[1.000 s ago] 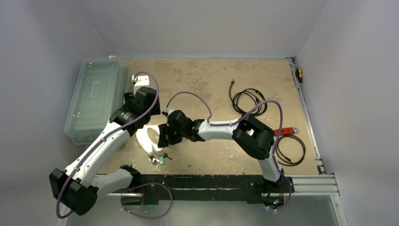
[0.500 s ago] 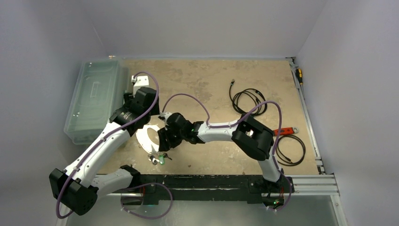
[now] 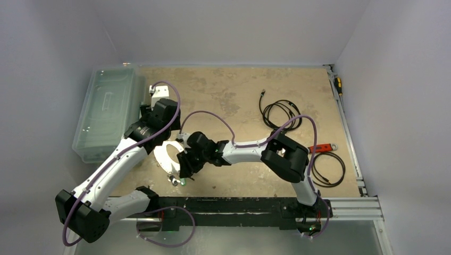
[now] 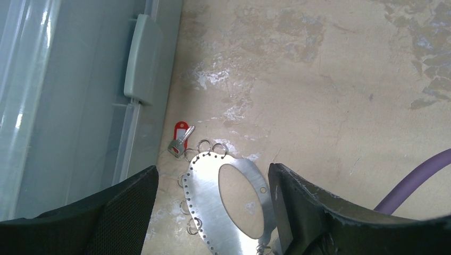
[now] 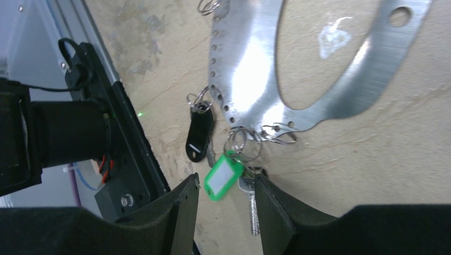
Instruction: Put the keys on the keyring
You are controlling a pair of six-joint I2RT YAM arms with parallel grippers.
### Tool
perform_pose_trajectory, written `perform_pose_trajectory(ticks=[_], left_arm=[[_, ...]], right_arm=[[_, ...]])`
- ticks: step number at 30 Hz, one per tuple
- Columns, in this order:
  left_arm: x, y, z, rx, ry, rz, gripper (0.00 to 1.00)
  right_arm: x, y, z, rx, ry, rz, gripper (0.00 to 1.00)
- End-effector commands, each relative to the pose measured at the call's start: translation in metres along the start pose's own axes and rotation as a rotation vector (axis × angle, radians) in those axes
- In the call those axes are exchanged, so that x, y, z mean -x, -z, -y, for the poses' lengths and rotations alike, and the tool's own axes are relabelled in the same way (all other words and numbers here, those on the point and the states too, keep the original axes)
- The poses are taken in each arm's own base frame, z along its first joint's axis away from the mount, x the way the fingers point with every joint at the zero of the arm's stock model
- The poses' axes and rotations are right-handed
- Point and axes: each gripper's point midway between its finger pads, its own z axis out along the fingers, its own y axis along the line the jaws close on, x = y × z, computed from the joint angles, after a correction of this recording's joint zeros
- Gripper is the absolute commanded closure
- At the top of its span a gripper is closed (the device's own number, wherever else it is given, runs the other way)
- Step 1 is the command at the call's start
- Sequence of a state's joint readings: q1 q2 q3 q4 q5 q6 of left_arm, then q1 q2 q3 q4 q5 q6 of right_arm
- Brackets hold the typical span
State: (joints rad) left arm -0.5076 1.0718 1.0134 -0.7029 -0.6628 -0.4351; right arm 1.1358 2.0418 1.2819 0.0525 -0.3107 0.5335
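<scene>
Low over the tabletop (image 3: pixel 239 90), straddling the green-tagged key (image 5: pixel 222 179) with the released right claw (image 5: pixel 226 204) while the released left claw (image 4: pixel 211 183) hovers well above the keyring.

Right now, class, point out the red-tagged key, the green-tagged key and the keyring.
red-tagged key (image 4: pixel 181 131), left wrist view, on its red tag.
green-tagged key (image 5: pixel 223 181), right wrist view, middle of its green tag.
keyring (image 5: pixel 244 69), right wrist view, on its shiny perforated band.
</scene>
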Motion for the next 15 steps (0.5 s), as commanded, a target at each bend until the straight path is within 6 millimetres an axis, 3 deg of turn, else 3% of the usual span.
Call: perform_pose_trajectory(ticks=[1,7,15], left_arm=[[0.019,0.0079,-0.0004,0.0,0.042,0.046,0.26],[0.0188,0.0075,0.0,-0.001,0.041,0.045,0.26],[0.0182,0.0075,0.001,-0.006,0.039,0.044,0.27]], right_arm=[[-0.0027,-0.0014,-0.0108,0.063,0.064,-0.003,0.54],[-0.0046,-0.0089,-0.0038,0.049,0.088,-0.007,0.54],[-0.001,-0.0029,-0.0024,0.03,0.106,0.013,0.51]])
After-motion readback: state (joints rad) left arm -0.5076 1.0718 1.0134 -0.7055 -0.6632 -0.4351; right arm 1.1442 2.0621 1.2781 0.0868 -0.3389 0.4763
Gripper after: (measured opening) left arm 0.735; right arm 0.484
